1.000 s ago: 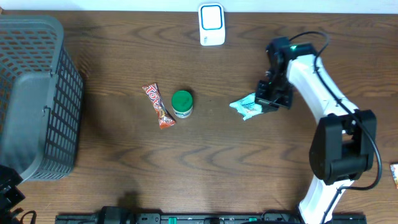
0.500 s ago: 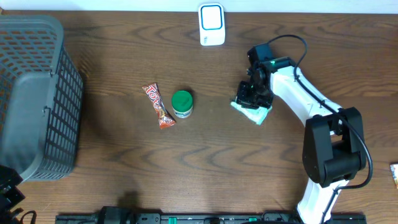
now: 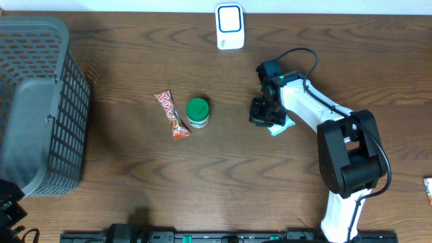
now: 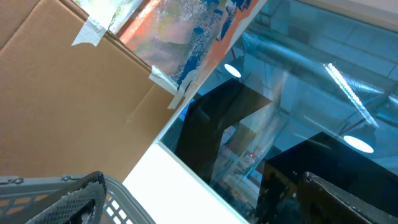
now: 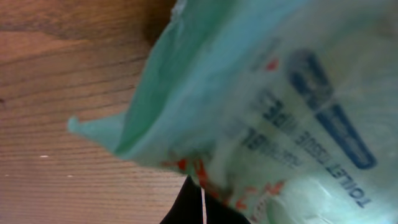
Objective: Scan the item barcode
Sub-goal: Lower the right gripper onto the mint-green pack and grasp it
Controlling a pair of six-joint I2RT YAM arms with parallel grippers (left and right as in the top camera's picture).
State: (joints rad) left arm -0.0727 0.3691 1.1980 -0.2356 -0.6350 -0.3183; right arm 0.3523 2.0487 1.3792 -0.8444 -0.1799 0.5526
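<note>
Two arms are at the counter (image 3: 223, 175). From overhead, the right hand (image 3: 264, 113) is shut, empty, against a pale green packet (image 3: 281, 126), at 3 o'clock from a green-lidded jar (image 3: 198, 113). A candy bar (image 3: 172, 115) lies just at the jar's 9 o'clock. A white scanner (image 3: 229, 27) stands at the 12 o'clock edge and a grey basket (image 3: 40, 108) at 9 o'clock.

The left wrist view shows the basket's rim and cardboard (image 4: 68, 106). The left hand is out of frame and spread wide.

In the right wrist view the packet fills the frame, with wood at 9 o'clock.
</note>
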